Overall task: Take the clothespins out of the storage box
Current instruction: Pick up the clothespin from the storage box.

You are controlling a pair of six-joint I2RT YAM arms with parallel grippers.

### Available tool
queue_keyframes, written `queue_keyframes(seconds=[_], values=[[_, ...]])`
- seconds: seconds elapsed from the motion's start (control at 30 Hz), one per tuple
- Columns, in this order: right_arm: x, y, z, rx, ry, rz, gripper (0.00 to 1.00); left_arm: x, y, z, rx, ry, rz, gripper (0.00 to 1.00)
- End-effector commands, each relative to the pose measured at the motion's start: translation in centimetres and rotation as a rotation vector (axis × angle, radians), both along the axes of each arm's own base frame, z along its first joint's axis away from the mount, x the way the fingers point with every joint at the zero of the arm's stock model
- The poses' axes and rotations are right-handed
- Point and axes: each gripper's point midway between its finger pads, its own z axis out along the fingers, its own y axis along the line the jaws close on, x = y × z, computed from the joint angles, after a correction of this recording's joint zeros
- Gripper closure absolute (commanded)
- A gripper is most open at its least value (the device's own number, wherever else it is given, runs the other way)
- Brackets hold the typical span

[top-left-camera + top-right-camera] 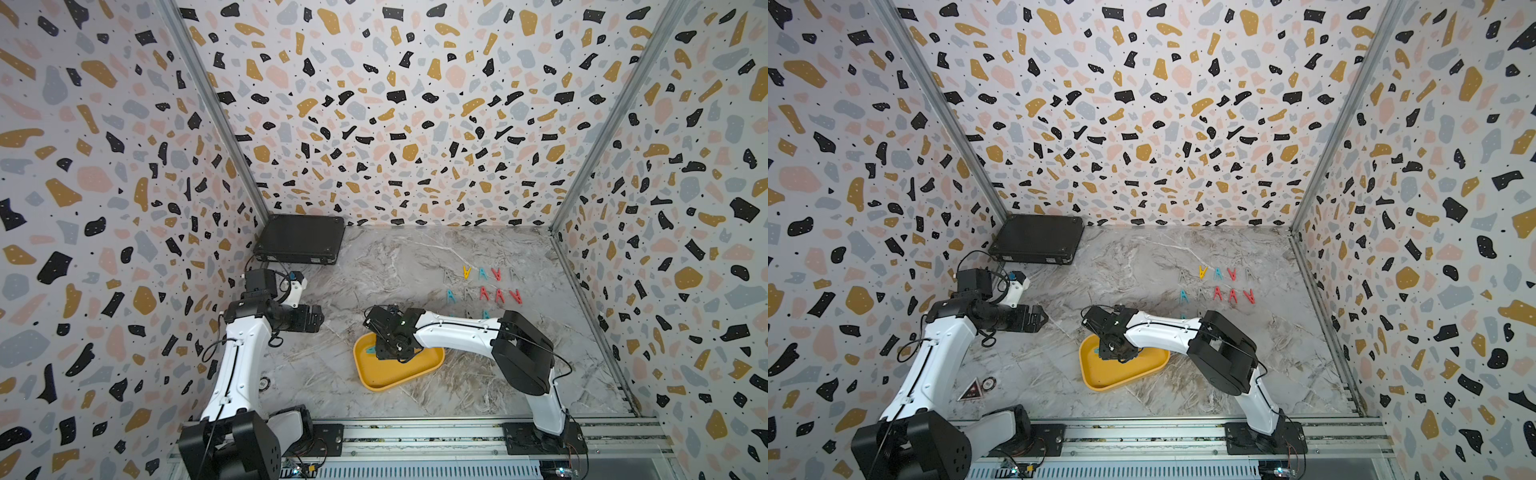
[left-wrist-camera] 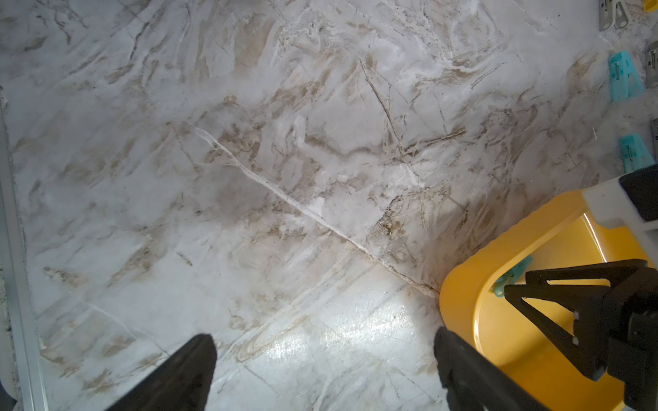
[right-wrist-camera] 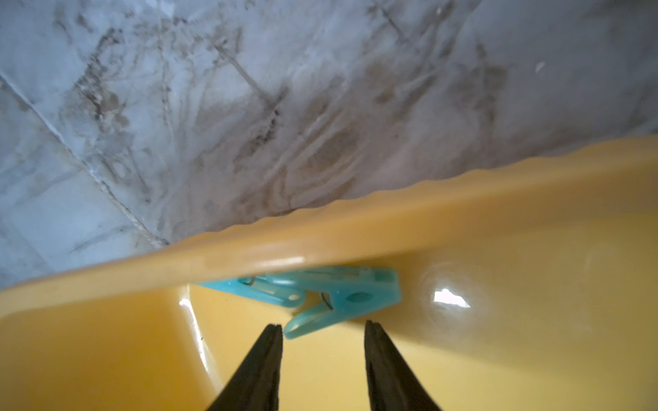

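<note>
Well, the biggest thing besides the arms is the flat black case [image 1: 301, 243], pushed into the far left corner, well apart from the work. The right arm [image 1: 457, 332] reaches across above the yellow storage box [image 1: 395, 376] and hides much of its inside in both top views. Beyond it the clothespins [image 1: 484, 293] lie in rows on the table, towards the right wall. Two teal clothespins are in the box, tucked against its wall under the rim. The right gripper [image 3: 323, 323] sits low inside, jaws part-open and gripping nothing, one leg of a peg just reaching between the tips. The left gripper [image 2: 322, 334] hangs spread wide over the bare marble table [image 1: 407, 257], just beside the box's corner. Terrazzo-patterned walls [image 1: 415, 104] close three sides, and a metal rail [image 1: 415, 432] runs along the front. The middle and left of the table lie open.
</note>
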Motion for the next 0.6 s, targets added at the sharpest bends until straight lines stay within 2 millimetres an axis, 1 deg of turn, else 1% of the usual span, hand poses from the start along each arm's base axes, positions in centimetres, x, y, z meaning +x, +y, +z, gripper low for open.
queue_keyframes(seconds=[0.0,0.2,0.4,0.57], values=[[0.0,-0.2,-0.1,-0.028,0.019,-0.028,0.57,-0.1,-0.2,0.3,-0.013,-0.021,-0.005,0.0],[0.1,-0.8,-0.6,-0.05,0.024,-0.05,0.58,-0.1,-0.3,0.5,-0.013,-0.028,-0.008,0.0],[0.2,-1.5,-0.4,-0.06,0.01,-0.069,0.62,-0.2,-0.3,0.5,-0.014,-0.029,-0.008,0.0],[0.4,-2.0,-0.6,-0.075,0.002,-0.073,0.65,-0.2,-0.3,0.5,-0.013,-0.032,-0.009,0.0]])
